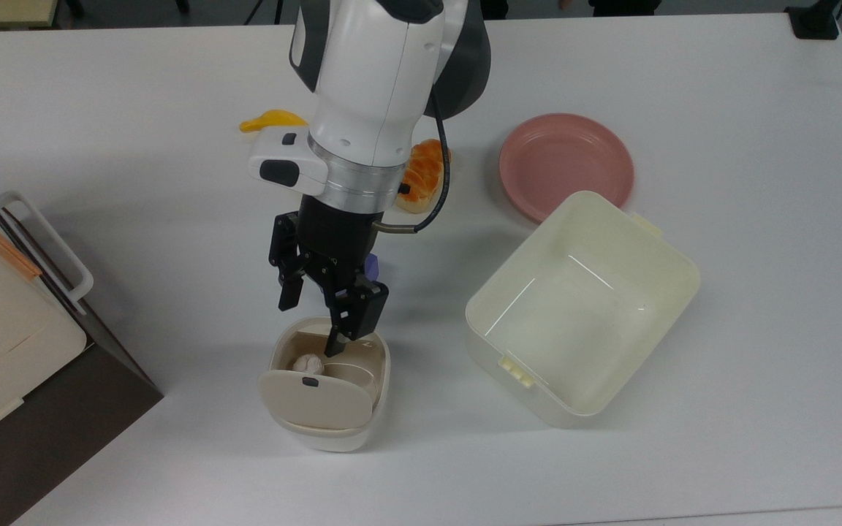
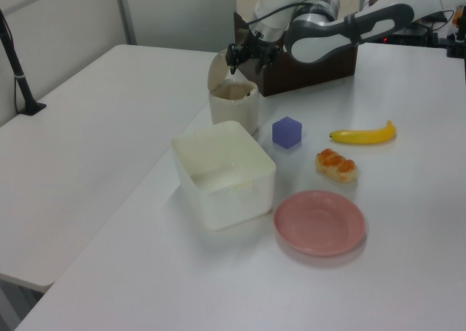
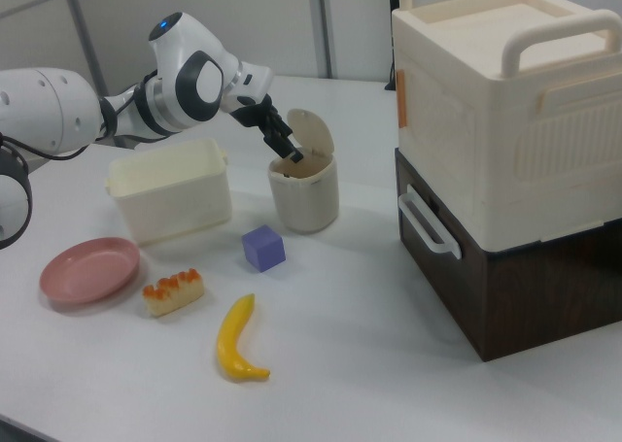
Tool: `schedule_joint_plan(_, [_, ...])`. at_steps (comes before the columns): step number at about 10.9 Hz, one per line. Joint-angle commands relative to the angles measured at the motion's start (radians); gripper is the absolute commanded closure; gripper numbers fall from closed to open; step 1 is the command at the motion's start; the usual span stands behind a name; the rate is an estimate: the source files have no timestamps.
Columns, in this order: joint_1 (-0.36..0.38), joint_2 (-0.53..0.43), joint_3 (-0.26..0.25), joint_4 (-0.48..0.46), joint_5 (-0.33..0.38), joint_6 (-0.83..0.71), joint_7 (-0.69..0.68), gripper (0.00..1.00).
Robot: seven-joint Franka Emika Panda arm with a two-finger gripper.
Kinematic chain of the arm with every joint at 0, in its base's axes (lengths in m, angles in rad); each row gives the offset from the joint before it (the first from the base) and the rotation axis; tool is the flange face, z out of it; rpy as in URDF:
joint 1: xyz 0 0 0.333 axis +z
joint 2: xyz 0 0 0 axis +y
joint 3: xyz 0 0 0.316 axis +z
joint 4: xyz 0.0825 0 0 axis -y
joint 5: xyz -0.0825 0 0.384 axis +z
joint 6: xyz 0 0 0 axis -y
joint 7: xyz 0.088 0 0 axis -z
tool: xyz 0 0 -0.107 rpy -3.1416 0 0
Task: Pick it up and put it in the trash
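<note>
A: One big white table (image 1: 721, 88) under everything. What's biggest on it?

B: Cream case w/ handles on a dark brown box (image 3: 505, 267), at the right view's right. Next the arm (image 1: 384, 95), white & grey, reaching over the table's middle in the top view.

A: And after that?

B: Pale yellow tub (image 1: 582, 307), open, just beside the pink plate (image 1: 566, 164); from the top view its corner overlaps the plate's rim. Can't tell if they touch.

A: The bin?

B: Cream bin (image 1: 326, 431) at the top view's left of the tub, well apart from it. Lid (image 1: 315, 398) swung up, mouth open.

A: Gripper?

B: Gripper (image 1: 311, 329) right over the bin's mouth, jaws apart, nothing between them. One finger (image 1: 351, 321) dips to the rim, the other sits higher. In the left view the gripper (image 2: 244, 57) hangs just above the bin (image 2: 233, 105); in the right view it (image 3: 284, 141) sits beside the raised lid.

A: Paper wad?

B: Wad (image 1: 308, 363) lies inside the bin, below the fingers, not touching them, half tucked by the lid's edge.

A: Small stuff?

B: Banana (image 3: 238, 340) near the right view's front edge, bread roll (image 3: 173, 291) just beside it, purple cube (image 3: 262, 248) near the bin (image 3: 303, 199). In the top view the cube (image 1: 371, 264) peeks from behind the gripper.
</note>
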Motion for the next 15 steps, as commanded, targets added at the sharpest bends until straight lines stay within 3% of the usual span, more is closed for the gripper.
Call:
schedule_joint_plan(1, [0.005,-0.094,0.060,-0.037,0.012,-0.245,-0.317,0.00])
schedule_joint_plan(3, [-0.001,-0.190,0.070,-0.050,0.144,-0.558,-0.780,0.00])
schedule_joint_plan(4, [-0.007,-0.223,0.061,-0.047,0.176,-0.646,-0.903,0.00])
schedule_joint_plan(7, [-0.014,-0.315,-0.013,-0.045,0.190,-0.711,-0.944,0.00])
schedule_joint_plan(9, [-0.036,-0.377,-0.047,-0.046,0.202,-0.832,-1.012,0.00])
schedule_joint_plan(11, [-0.051,-0.444,-0.096,-0.059,0.322,-0.878,-1.156,0.00])
schedule_joint_plan(12, [-0.048,-0.471,-0.110,-0.069,0.364,-0.883,-1.154,0.00])
schedule_joint_plan(15, [-0.036,-0.497,-0.099,-0.086,0.360,-0.883,-1.042,0.00])
